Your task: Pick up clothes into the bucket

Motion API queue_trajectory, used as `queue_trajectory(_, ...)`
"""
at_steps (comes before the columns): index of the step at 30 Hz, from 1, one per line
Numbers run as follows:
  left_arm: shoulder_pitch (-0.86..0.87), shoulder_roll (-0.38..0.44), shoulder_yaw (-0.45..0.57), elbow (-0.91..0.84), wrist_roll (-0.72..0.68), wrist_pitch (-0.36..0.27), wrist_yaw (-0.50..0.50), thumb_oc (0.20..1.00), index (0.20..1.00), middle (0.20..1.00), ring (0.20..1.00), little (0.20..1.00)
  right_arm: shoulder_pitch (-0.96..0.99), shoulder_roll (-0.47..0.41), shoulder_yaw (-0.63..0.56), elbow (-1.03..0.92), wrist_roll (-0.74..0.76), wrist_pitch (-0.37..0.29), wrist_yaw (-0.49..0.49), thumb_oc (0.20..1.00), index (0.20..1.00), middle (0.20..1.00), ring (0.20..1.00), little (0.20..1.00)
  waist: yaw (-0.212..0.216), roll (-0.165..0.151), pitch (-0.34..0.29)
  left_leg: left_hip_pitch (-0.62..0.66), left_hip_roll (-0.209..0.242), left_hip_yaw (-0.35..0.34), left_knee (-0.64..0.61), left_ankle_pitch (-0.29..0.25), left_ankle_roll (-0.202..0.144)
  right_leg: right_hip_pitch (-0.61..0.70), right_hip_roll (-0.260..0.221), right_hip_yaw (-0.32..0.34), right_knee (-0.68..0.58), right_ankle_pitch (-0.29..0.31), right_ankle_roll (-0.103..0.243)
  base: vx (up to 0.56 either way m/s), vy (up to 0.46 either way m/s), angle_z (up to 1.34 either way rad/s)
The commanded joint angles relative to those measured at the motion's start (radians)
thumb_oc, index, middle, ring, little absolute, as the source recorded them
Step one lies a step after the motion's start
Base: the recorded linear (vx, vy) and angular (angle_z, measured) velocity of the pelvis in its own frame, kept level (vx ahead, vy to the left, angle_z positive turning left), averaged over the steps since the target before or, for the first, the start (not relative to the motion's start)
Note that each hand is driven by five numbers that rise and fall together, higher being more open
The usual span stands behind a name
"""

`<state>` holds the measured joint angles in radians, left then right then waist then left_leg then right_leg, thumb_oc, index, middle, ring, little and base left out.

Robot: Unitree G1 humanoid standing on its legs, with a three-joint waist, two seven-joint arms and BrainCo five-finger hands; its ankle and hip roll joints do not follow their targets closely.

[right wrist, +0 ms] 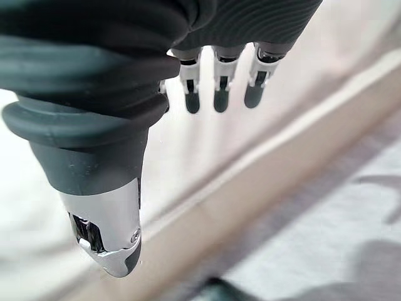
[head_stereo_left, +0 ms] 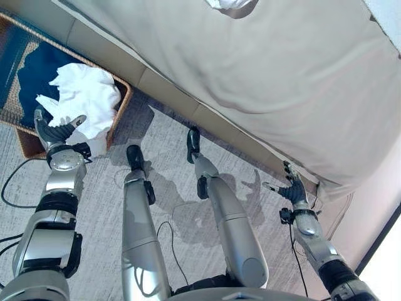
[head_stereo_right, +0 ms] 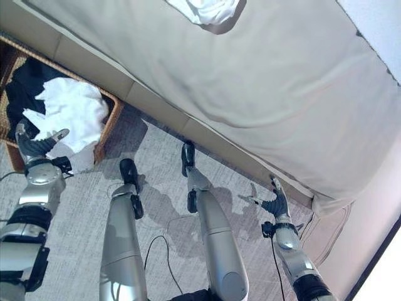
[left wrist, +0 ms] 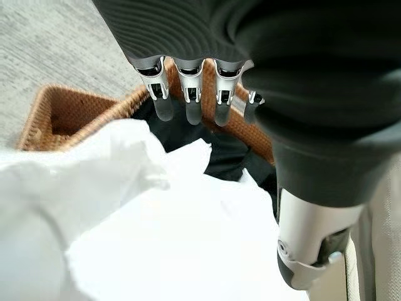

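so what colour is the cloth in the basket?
White cloth, lying over dark cloth; the left eye view shows it best.

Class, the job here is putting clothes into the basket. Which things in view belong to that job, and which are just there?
Belongs to the job:
white garment in the wicker basket
dark garment under it
white garment on the bed
left hand
right hand

Just there:
bed
carpet

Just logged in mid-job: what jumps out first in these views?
A white garment is heaped in the wicker basket on the robot's left, spilling over its near rim, with the open left hand right at it. Another white cloth lies far up on the beige bed. The right hand hangs open by the bed's edge.
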<state>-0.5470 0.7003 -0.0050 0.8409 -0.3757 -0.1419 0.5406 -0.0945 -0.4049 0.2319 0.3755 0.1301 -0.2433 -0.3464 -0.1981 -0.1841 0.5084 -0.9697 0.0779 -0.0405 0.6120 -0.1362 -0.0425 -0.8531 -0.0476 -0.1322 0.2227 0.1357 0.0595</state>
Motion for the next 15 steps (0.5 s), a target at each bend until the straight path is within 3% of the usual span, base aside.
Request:
queue_trajectory(1,0.049,0.058,0.093,0.003,-0.034,-0.021,0.04,1.0,1.0,1.0,1.0,1.0,-0.004,-0.037,0.007,-0.031,0.024,-0.047,-0.025,1.0,1.0,1.0,1.0,1.0,0.074,-0.069,0.012,0.071,-0.017,-0.024,-0.013,-0.034,0.013,0.056,-0.058,0.005,0.046,-0.081,0.091,-0.01,-0.012,-0.09)
queue_trajectory(5,0.126,0.021,0.16,-0.01,-0.035,-0.029,0.084,1.0,1.0,1.0,1.0,1.0,0.005,-0.039,0.006,-0.071,0.007,-0.043,-0.035,1.0,1.0,1.0,1.0,1.0,0.091,-0.053,0.012,0.123,-0.02,-0.02,-0.054,-0.018,0.008,0.098,-0.066,-0.004,0.037,-0.084,0.088,0.0,-0.012,-0.04)
queue_trajectory(9,0.247,-0.048,0.177,-0.116,0.075,-0.021,0.143,1.0,1.0,1.0,1.0,1.0,0.015,-0.049,-0.026,-0.137,-0.042,-0.046,-0.071,1.0,1.0,1.0,1.0,1.0,0.115,-0.019,0.012,0.191,-0.031,-0.017,-0.113,0.006,0.005,0.147,-0.082,-0.012,0.041,-0.094,0.085,-0.02,-0.022,0.03)
queue_trajectory(10,0.279,-0.077,0.147,-0.162,0.172,-0.019,0.153,1.0,1.0,1.0,1.0,1.0,-0.002,-0.078,-0.05,-0.189,-0.115,-0.057,-0.103,1.0,1.0,1.0,1.0,1.0,0.121,-0.003,0.012,0.197,-0.049,-0.01,-0.148,0.054,0.009,0.142,-0.103,-0.019,0.043,-0.074,0.077,-0.07,-0.013,0.06)
queue_trajectory(11,0.28,-0.079,0.147,-0.163,0.173,-0.018,0.154,1.0,1.0,1.0,1.0,1.0,-0.002,-0.079,-0.05,-0.19,-0.116,-0.057,-0.103,1.0,1.0,1.0,1.0,1.0,0.119,-0.002,0.012,0.198,-0.05,-0.011,-0.151,0.056,0.009,0.142,-0.105,-0.019,0.043,-0.074,0.077,-0.06,0.009,0.14)
queue_trajectory(12,0.323,-0.135,0.086,-0.216,0.244,-0.039,0.13,1.0,1.0,1.0,1.0,1.0,-0.029,-0.107,-0.08,-0.219,-0.191,-0.062,-0.15,1.0,1.0,1.0,1.0,1.0,0.142,0.037,0.012,0.25,-0.063,-0.012,-0.191,0.068,0.011,0.169,-0.122,-0.022,0.073,-0.095,0.076,0.03,0.034,0.2)
queue_trajectory(15,0.343,-0.172,0.037,-0.238,0.259,-0.066,0.094,1.0,1.0,1.0,1.0,1.0,-0.046,-0.125,-0.108,-0.24,-0.214,-0.062,-0.164,1.0,1.0,1.0,1.0,1.0,0.151,0.064,0.012,0.292,-0.077,-0.013,-0.217,0.074,0.012,0.194,-0.137,-0.021,0.096,-0.113,0.076,0.03,0.008,0.23)
